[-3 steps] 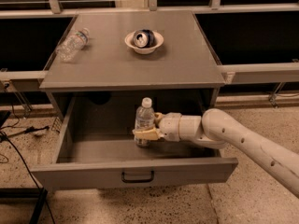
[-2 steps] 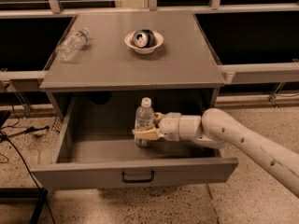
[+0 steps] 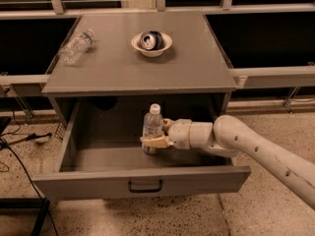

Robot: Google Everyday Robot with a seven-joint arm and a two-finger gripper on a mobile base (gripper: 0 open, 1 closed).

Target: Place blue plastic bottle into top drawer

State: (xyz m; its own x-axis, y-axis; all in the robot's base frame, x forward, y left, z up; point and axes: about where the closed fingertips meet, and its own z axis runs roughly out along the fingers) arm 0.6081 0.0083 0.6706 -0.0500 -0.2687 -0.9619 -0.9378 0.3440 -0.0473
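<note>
The blue plastic bottle (image 3: 153, 124), clear with a white cap, stands upright inside the open top drawer (image 3: 98, 181), near its middle. Its lower half with the label is partly hidden by my gripper (image 3: 151, 142). The gripper reaches in from the right over the drawer's right side, and its tan fingers (image 3: 156, 142) are closed round the bottle's lower part. The bottle's base is at or just above the drawer floor; I cannot tell which. The drawer's black handle (image 3: 145, 186) faces me.
On the grey cabinet top (image 3: 138, 68) a smaller clear bottle (image 3: 76, 45) lies on its side at the back left. A white bowl (image 3: 151, 44) holding a crushed can (image 3: 150, 38) sits at the back middle. Cables lie on the floor at left.
</note>
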